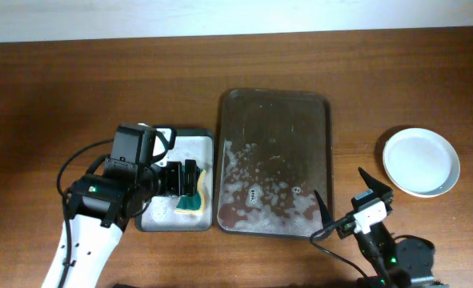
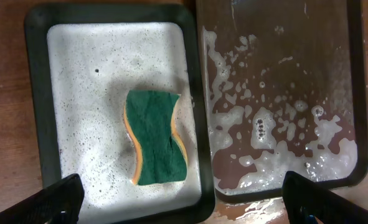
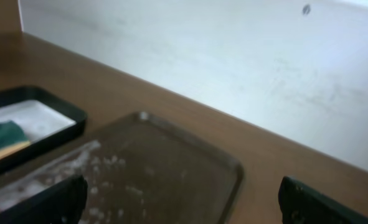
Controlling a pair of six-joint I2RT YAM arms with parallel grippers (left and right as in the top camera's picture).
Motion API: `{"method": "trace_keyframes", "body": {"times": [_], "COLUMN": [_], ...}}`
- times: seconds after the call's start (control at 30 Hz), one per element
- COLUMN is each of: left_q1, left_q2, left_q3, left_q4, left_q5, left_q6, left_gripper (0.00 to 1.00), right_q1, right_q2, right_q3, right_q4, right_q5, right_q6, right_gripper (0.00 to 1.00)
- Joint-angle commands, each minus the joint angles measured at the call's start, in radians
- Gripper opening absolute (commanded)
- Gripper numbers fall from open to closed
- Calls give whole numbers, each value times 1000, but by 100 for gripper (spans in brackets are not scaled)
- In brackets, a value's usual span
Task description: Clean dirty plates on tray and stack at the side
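The large dark brown tray [image 1: 276,112] lies mid-table, with no plates on it and white foam over its near half. It also shows in the left wrist view [image 2: 283,74] and the right wrist view [image 3: 171,162]. White plates [image 1: 422,162] sit on the table at the right, free of red smears; I cannot tell how many are stacked. My left gripper [image 1: 194,180] is open and empty above the green-and-yellow sponge [image 2: 155,137]. My right gripper [image 1: 340,184] is open and empty at the tray's near right corner.
The sponge [image 1: 192,198] lies in a smaller dark tray with a whitish foamy inside [image 1: 164,216], touching the big tray's left side. This small tray shows in the left wrist view [image 2: 37,93] and the right wrist view [image 3: 53,109]. A pale wall runs along the far edge.
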Motion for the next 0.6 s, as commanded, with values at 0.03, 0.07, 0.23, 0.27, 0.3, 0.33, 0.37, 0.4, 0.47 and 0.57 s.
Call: {"method": "trace_keyframes", "body": {"times": [0.03, 0.07, 0.23, 0.27, 0.3, 0.33, 0.37, 0.4, 0.47, 0.57], "left_q1": [3, 3, 3, 3, 3, 3, 3, 3, 3, 3], "left_q2": [-6, -6, -6, -6, -6, -6, -6, -6, -6, -6], "left_q3": [2, 2, 2, 2, 2, 2, 2, 2, 2, 2], "left_q4": [2, 2, 2, 2, 2, 2, 2, 2, 2, 2], "left_q5": [-7, -7, -7, -7, -7, -7, -7, -7, -7, -7], "left_q6": [9, 9, 9, 9, 9, 9, 9, 9, 9, 9], "left_gripper": [100, 100, 100, 100, 100, 100, 100, 100, 100, 100], "right_q1": [-5, -5, -5, -5, -5, -5, -5, -5, -5, -5], "right_q2": [-11, -11, -11, -11, -11, -8, -8, -8, -8, -8], "right_q3": [-138, -161, -160, -160, -160, -160, -160, -160, -160, -160], "right_q4": [210, 251, 219, 195, 172, 175, 175, 175, 175, 175], "right_q5": [5, 6, 16, 16, 16, 16, 16, 16, 16, 16], "right_q6": [-6, -6, -6, -6, -6, -6, -6, -6, -6, -6], "right_gripper": [99, 99, 99, 99, 99, 99, 99, 99, 99, 99]}}
